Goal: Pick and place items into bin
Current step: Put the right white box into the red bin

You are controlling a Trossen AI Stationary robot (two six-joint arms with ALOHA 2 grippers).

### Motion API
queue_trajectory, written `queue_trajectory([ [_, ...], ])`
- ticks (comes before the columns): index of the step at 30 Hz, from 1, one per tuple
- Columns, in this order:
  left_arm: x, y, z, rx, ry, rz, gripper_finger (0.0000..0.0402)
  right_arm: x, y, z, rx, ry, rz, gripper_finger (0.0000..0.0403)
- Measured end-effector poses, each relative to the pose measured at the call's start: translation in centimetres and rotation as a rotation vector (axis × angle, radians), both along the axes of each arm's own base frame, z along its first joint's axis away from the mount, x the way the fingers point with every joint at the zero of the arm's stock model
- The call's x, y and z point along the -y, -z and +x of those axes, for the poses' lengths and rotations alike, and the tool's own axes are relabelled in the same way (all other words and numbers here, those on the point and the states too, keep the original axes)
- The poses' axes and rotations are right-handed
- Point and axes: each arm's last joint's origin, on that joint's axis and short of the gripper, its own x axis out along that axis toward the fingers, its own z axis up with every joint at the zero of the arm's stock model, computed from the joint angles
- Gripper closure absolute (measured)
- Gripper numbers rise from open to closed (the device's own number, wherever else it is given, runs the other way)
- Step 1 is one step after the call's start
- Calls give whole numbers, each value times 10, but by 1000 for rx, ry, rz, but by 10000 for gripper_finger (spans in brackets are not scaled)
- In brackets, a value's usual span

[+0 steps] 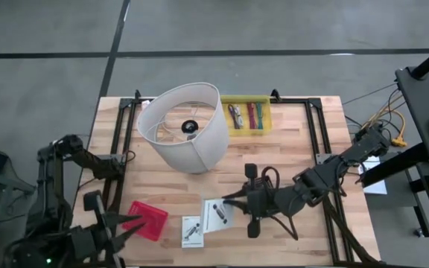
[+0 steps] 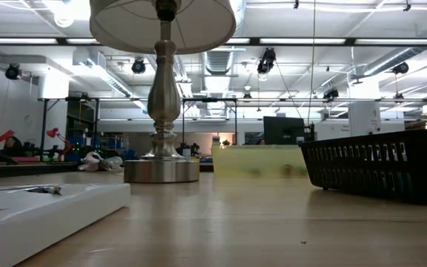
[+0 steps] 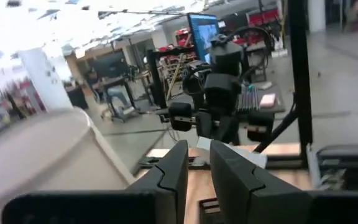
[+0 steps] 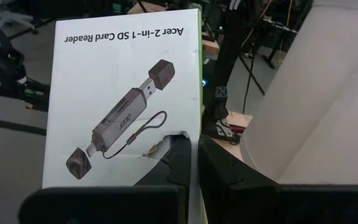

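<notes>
Right claw clamped on a white printed card.

Right claw [image 4: 194, 163] fingers pinch the card's [image 4: 123, 99] edge, lifted over the surface [image 1: 289, 160] centre. Second card [image 1: 192, 231] lies flat nearby. Left claw [image 1: 129, 221], fingers nearly together, is raised high above the table. Pens rest in the yellow tray [image 1: 246, 115] beyond the lampshade [image 1: 188, 130].

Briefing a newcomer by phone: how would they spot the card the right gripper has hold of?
Find the big white lampshade; below it in the high view lie two white cards. Take the card nearer the right gripper, its edge pinched between the fingers, printed Acer 2-in-1 SD Card Reader; the other card lies free.
</notes>
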Motion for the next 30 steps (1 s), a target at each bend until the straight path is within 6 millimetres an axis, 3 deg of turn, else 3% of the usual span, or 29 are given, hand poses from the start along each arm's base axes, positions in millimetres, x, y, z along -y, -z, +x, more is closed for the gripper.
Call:
queue_trajectory([
  [9, 21, 25, 15, 70, 94, -304, 350, -1, 1, 0, -6, -26, -100, 394],
  [12, 24, 42, 22, 71, 102, -367, 350, -1, 1, 1, -6, -35, -135, 394],
  [16, 19, 64, 30, 74, 97, -463, 350, -3, 5, 3, -17, -49, -181, 394],
  [22, 10, 89, 45, -1, 128, -459, 348, -9, 20, 13, -49, -55, -250, 394],
  [30, 0, 101, 63, -43, 130, -516, 270, -19, 48, 27, -117, -19, -364, 394],
])
